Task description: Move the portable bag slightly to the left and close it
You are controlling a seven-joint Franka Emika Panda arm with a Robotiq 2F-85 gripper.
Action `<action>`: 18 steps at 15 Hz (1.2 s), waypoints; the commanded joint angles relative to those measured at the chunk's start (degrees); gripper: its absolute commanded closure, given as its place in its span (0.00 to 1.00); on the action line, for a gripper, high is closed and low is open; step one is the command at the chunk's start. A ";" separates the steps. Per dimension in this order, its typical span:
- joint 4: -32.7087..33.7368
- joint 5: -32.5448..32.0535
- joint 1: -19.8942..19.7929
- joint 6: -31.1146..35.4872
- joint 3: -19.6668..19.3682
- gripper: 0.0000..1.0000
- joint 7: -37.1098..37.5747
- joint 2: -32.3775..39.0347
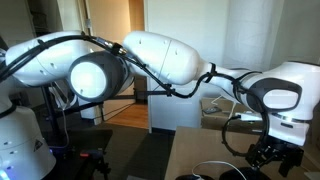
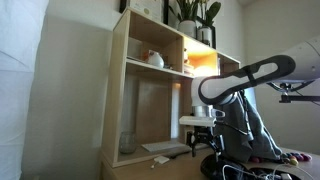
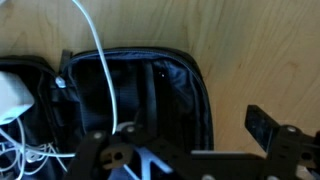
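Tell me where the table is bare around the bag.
In the wrist view, bare table lies right of the portable bag and in a strip above it. Crowded: the bag's left half, with white cords and a white block.

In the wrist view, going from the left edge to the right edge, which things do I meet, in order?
White block → open portable bag → wooden table. The white cords overlap the bag, so they are omitted.

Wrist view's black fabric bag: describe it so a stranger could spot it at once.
Start from the light wooden tabletop filling the wrist view. On it lies the black soft fabric bag, open, with rounded corners. Its neighbours, the thin cords lying across it, are white; it alone is dark and wide.
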 commanded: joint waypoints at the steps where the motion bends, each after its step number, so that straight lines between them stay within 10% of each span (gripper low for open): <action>1: 2.32 0.65 -0.24 -0.18 0.39 0.00 1.15 1.17; 18: 5.32 0.35 -0.66 -4.11 0.18 0.00 1.01 4.59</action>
